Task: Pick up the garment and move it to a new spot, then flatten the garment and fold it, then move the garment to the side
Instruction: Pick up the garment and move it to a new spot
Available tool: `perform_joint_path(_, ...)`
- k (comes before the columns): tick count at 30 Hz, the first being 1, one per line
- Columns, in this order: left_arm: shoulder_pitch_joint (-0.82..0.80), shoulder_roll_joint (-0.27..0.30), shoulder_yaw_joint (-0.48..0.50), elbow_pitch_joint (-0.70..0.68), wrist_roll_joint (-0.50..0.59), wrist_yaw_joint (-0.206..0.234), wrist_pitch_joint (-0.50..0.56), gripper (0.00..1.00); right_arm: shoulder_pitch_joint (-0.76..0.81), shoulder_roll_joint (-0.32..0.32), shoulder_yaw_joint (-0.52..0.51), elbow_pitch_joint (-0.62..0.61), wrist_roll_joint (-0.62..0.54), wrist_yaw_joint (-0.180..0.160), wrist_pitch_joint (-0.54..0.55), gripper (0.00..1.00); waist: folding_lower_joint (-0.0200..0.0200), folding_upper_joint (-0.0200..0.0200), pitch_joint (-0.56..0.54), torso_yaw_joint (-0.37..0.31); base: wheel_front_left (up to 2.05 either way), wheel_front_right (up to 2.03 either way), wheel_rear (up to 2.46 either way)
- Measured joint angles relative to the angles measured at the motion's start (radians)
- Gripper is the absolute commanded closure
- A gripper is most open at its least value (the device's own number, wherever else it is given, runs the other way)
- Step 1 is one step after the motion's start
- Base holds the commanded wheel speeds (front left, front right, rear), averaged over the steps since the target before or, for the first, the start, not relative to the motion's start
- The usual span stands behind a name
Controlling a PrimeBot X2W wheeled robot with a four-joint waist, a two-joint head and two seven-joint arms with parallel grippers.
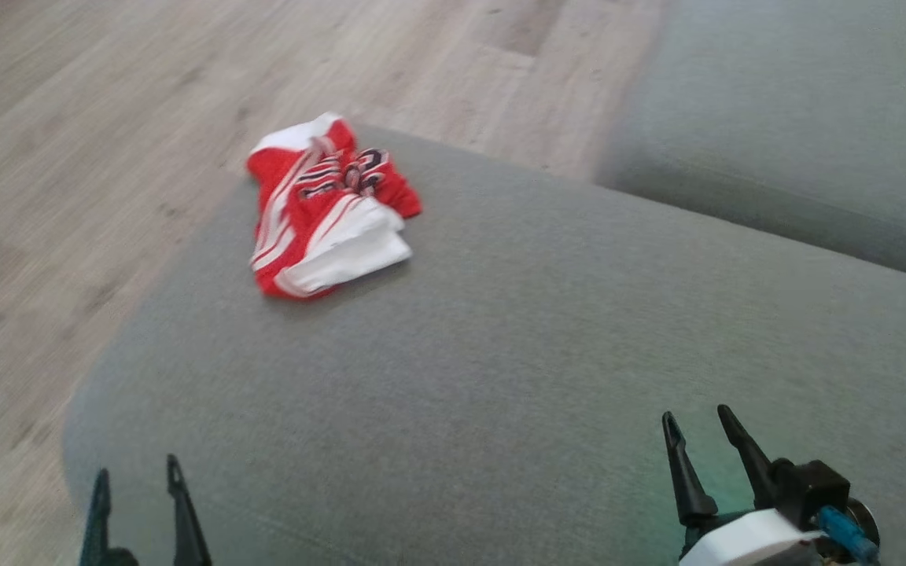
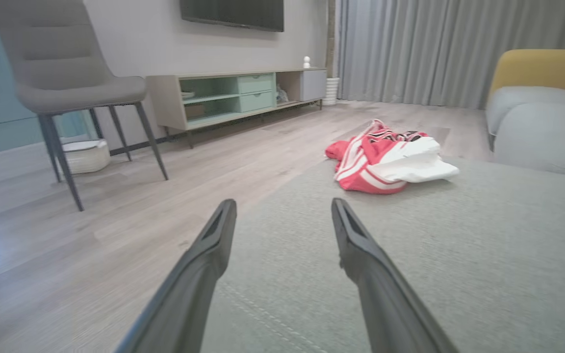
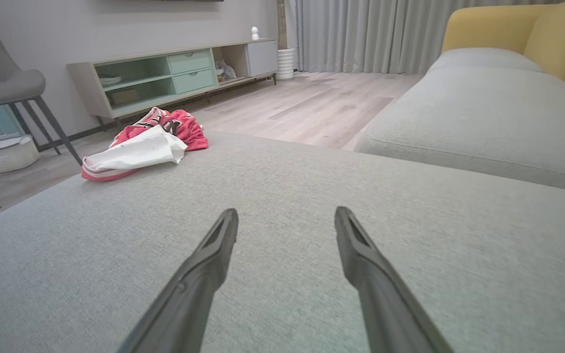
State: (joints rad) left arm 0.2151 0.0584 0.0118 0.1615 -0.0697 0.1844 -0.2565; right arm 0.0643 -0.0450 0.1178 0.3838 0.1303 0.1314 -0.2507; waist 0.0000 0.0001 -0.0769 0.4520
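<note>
While the garment (image 1: 327, 208) lay crumpled near the far edge of the grey cushion (image 1: 516, 362), the left end effector (image 1: 138, 466) and the right end effector (image 1: 696, 413) were both released and held nothing. The garment was well ahead of the left one and a little to its right. From the right one it was ahead and far to the left. For a good pick, I judged that the nearer left end effector should reach forward, come down on a raised red fold rather than the flat white part, and catch several layers. The cushion ended just beyond the garment, so a push could slide it off.
</note>
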Motion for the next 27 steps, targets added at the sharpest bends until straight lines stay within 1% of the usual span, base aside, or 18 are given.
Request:
perform_joint_path(4,-0.002,0.002,0.024,-0.007,0.0,-0.002,0.0,0.0,-0.008,-0.002,-0.002,0.0,0.0,0.0,0.0,0.0,0.0001,0.0,0.023,0.022,0.0,0.0,0.0)
perform_joint_path(5,-0.007,0.005,0.026,-0.008,0.0,-0.009,0.0,0.0,-0.008,-0.007,-0.002,-0.001,0.0,0.0,0.0,0.0,0.0,0.0,0.032,0.025,0.0,0.0,0.0)
perform_joint_path(8,-0.046,0.015,0.025,-0.022,0.022,-0.01,0.0,0.0,-0.012,-0.04,-0.008,-0.014,0.0,0.0,0.0,0.0,0.0,0.0,0.067,0.02,0.0,0.0,0.0)
perform_joint_path(10,-0.119,0.022,0.023,-0.029,0.034,-0.009,0.0,0.0,-0.021,-0.076,-0.022,-0.028,-0.005,0.0,0.0,0.0,0.0,0.0,0.099,0.009,0.0,0.0,0.0)
perform_joint_path(13,-0.284,0.036,0.022,-0.004,0.044,-0.01,0.0,0.0,-0.057,-0.132,-0.029,-0.05,-0.018,0.0,0.0,0.0,0.0002,0.0,0.155,-0.012,0.0,0.0,0.0)
perform_joint_path(16,-0.457,0.044,0.023,0.089,0.031,-0.028,0.0,0.0,-0.091,-0.176,-0.048,-0.088,-0.021,0.0,0.0,0.0,0.0002,0.0,0.215,-0.036,0.0,0.0,0.0)
perform_joint_path(17,-0.509,0.047,0.023,0.136,0.028,-0.026,0.01,0.0,-0.099,-0.193,-0.057,-0.1,-0.026,0.0,0.0,0.0,0.0002,0.0,0.236,-0.043,0.0,0.0,0.0)
perform_joint_path(21,-0.719,0.063,0.031,0.358,0.018,-0.022,0.137,0.0,-0.105,-0.27,-0.072,-0.146,-0.036,0.0,0.0,0.0,0.0003,-0.0001,0.327,-0.065,0.0,0.0,0.0)
perform_joint_path(24,-0.877,0.069,0.035,0.518,-0.004,-0.042,0.208,0.0,-0.132,-0.307,-0.082,-0.182,-0.036,0.0,0.0,0.0,0.0005,-0.0001,0.397,-0.079,0.0,0.0,0.0)
perform_joint_path(27,-0.991,0.069,0.04,0.658,-0.03,-0.077,0.25,0.0,-0.163,-0.328,-0.087,-0.21,-0.036,0.0,0.0,0.0,0.0004,-0.0001,0.458,-0.091,0.0,0.0,0.0)
